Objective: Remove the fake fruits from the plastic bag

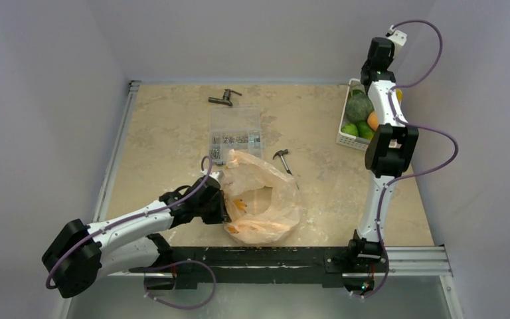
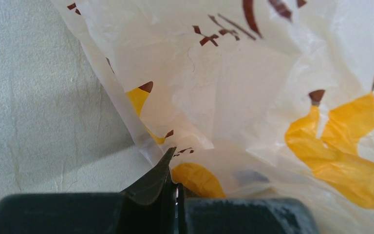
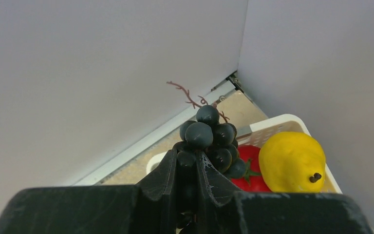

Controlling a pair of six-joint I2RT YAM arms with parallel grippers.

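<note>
The translucent peach-orange plastic bag lies crumpled on the table in front of the arms. My left gripper is shut on its left edge; in the left wrist view the jaws pinch the film. I see no fruit inside the bag. My right gripper is raised over the white basket, shut on a bunch of dark fake grapes. Green round fruits and an orange one lie in the basket.
The basket also holds a dark green bumpy vegetable, a red tomato and a yellow fruit. A clear parts box, a small hammer and a black tool lie behind the bag.
</note>
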